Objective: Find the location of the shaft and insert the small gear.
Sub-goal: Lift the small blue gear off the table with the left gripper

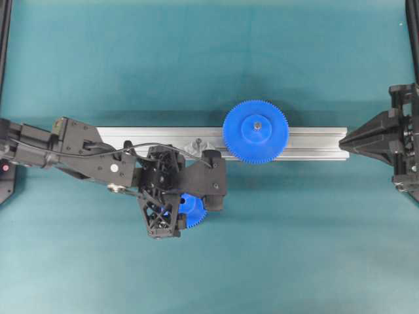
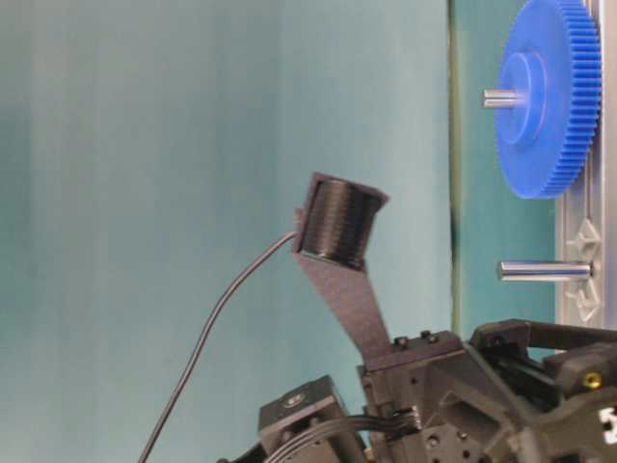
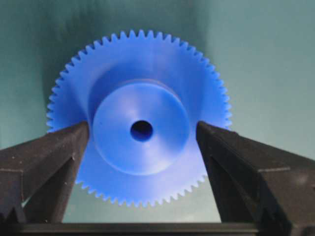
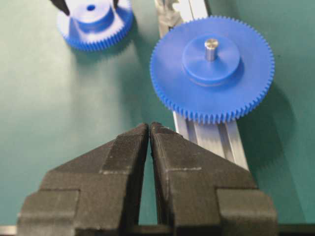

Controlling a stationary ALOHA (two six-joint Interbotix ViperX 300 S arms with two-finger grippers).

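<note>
- The small gear [image 3: 140, 123] lies flat on the teal bench [image 1: 294, 248], hub up, just in front of the rail [image 1: 314, 142] and left of its middle.
- The left gripper [image 3: 142, 132] sits over it, jaws wide apart, one finger [image 3: 44, 162] on each side of the hub. The left finger looks to be at the hub's wall; a sliver of gap shows at the right one.
- The shaft [image 2: 545, 271] stands bare on a small bracket on the rail, close to the left gripper, between the small gear and the big gear [image 1: 255, 131].
- The big gear sits on its own peg farther along the rail.
- Open bench lies all round, with dark frame posts at the far edges.
- The right gripper [image 4: 149, 130] hangs back at the rail's right end, jaws pressed together on nothing.
</note>
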